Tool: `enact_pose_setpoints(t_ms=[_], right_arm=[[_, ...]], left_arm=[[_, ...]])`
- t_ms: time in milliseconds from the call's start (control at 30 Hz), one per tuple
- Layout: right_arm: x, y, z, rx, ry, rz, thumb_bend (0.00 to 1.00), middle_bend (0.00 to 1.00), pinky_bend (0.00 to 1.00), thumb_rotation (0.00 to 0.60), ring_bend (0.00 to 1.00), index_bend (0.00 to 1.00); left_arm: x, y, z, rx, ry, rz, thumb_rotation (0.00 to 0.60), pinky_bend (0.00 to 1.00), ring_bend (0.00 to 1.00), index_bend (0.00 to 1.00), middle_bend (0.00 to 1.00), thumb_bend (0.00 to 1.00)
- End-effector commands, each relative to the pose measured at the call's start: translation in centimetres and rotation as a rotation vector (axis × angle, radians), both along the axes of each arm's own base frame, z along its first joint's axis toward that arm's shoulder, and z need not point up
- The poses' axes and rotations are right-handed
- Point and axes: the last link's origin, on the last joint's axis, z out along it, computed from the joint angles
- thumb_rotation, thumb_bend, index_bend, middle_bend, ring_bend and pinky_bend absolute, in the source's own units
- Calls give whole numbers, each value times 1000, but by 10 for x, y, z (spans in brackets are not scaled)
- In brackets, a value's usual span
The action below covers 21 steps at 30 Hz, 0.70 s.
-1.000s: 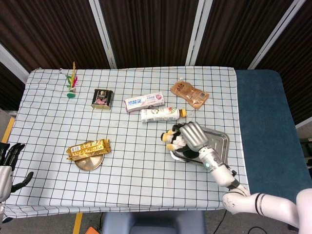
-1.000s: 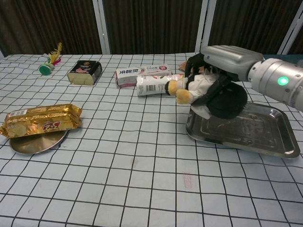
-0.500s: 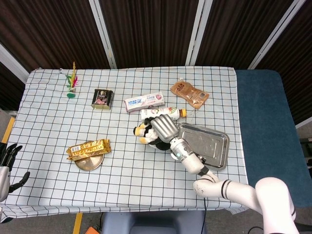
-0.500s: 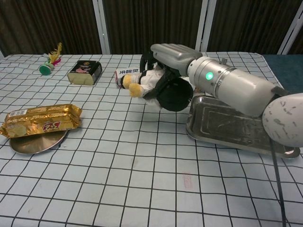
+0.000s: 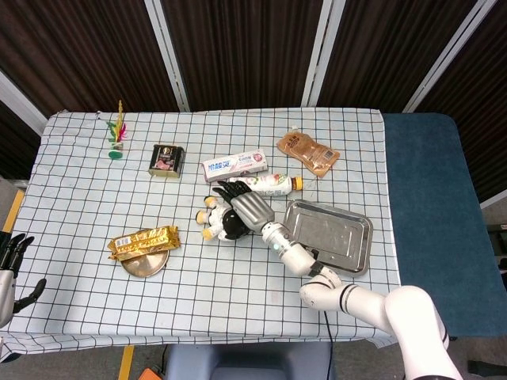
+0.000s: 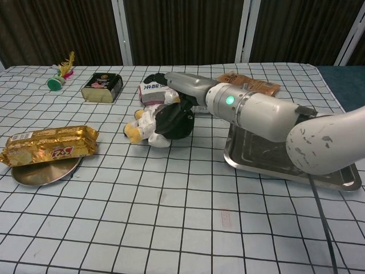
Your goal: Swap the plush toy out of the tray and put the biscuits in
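Plush toy (image 6: 153,121) lay on the table (image 5: 238,269), left of the steel tray (image 5: 358,248), with the right hand (image 5: 247,207) spread flat over it, seemingly letting go. Best to lift straight up, clear of the milk bottle (image 5: 268,184). Biscuits (image 6: 50,145) sat on a small plate (image 6: 43,172), well apart.

We see a shiny, smooth metal tray (image 6: 319,171), a soft, fuzzy cloth plush toy (image 6: 154,123), biscuits (image 6: 50,145) in glossy gold foil wrap, a matt checked cloth table cover (image 6: 171,217), and a smooth silver metal right hand (image 6: 179,85).
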Motion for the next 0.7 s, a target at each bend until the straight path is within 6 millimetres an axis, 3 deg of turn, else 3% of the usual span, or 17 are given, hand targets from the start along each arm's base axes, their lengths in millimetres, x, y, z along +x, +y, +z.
enact_pose_setpoints(t_ms=[33,233,400,533,700], right_arm=[[-7,7,17,-44,12,72,53,0,0,600,0,0],[-30,42,74,-213,80,162,53,0,0,600,0,0],[-75,86,134,-258,259,104,53,0,0,600,0,0],[-113,124,176,-266,302,-2,53,0,0,600,0,0],[-138,146,193,-264,304,-55,54,0,0,600,0,2]], left_arm=[[0,0,0,-1,0,0,600,103,22,143,127,285],[0,2,-2,-10,-6,4,600,103,23,143,127,286],[2,3,-5,-28,-11,-3,600,103,22,143,127,286],[4,4,-8,-32,0,-5,600,103,24,142,130,286],[6,4,-10,-39,-9,-8,600,102,26,142,132,286]])
